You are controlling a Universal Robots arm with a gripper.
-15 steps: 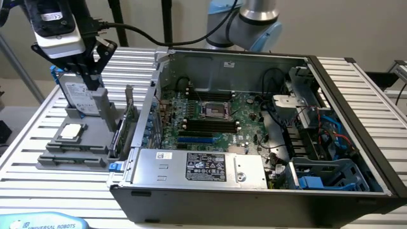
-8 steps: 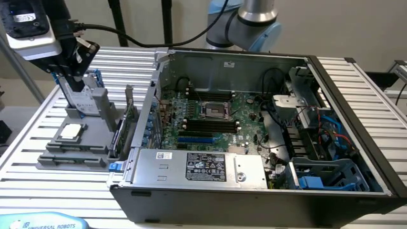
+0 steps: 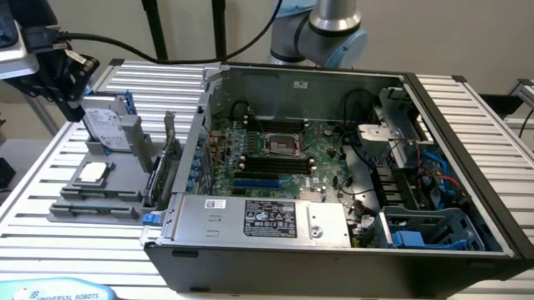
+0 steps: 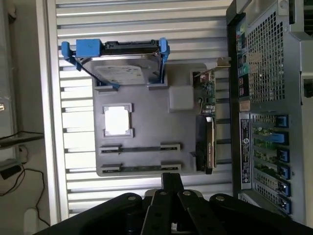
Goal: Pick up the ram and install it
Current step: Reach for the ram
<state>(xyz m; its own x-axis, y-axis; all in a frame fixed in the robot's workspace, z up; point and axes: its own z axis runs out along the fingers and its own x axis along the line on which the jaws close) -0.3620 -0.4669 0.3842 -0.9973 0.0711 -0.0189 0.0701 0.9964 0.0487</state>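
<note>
Hand [image 4: 172, 183] clenched on nothing, hovering above grey tray [image 4: 146, 105] — ram [image 4: 141, 168] on edge in its slot

"UNIVERSAL ROBOTS" is printed on a pale blue arm cover [image 3: 52, 292] by a table [image 3: 34, 250] corner. The power supply label [image 3: 271, 220] cannot be read.

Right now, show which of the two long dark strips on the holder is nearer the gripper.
The strip at the holder edge, right by the gripper; the other strip lies beside the square silver chip.
</note>
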